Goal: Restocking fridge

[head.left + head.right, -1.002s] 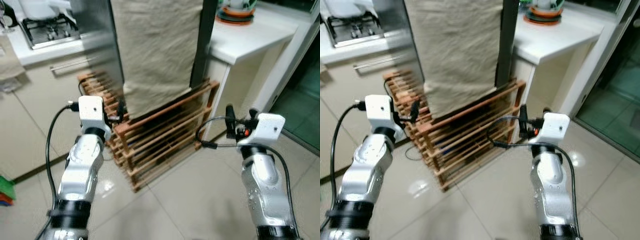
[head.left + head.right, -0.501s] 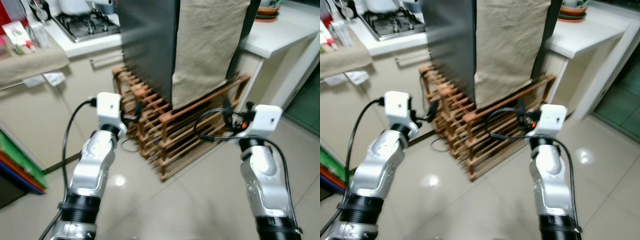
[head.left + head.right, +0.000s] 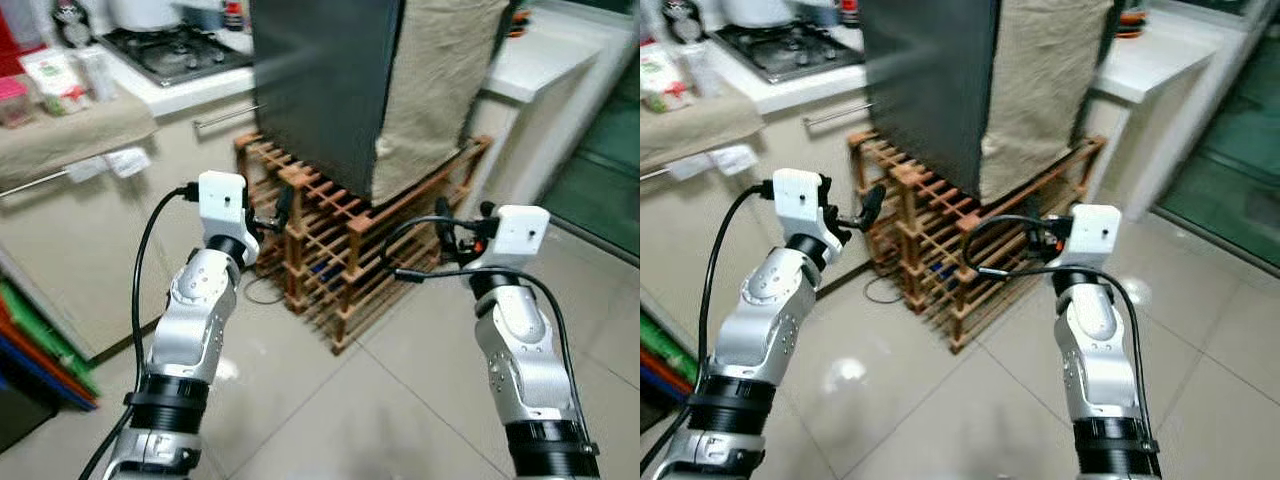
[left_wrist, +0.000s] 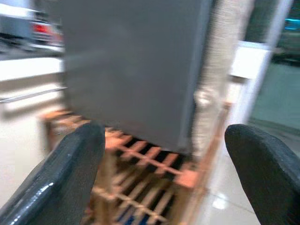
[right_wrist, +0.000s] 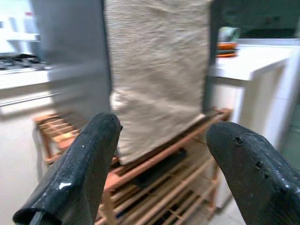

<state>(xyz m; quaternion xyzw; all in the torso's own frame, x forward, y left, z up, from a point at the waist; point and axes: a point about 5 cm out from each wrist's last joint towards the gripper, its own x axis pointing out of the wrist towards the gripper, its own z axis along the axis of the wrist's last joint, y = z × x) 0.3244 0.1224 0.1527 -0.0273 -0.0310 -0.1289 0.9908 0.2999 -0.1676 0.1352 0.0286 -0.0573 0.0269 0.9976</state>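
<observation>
Jaws spread wide, empty, facing fridge.

Home kitchen: gas hob on white counter beside dark fridge, standing on wooden slatted rack, tiled floor.

Both silver arms raised forward, grippers apart in the air.

The left arm rose from the lower left, bent at the elbow, its white wrist block uppermost and a black cable looping off it; the left gripper pointed ahead with its two black fingers spread wide. The right arm stood nearly upright on the right, cable curling at its wrist; the right gripper likewise held its fingers wide apart, gripping nothing.
</observation>
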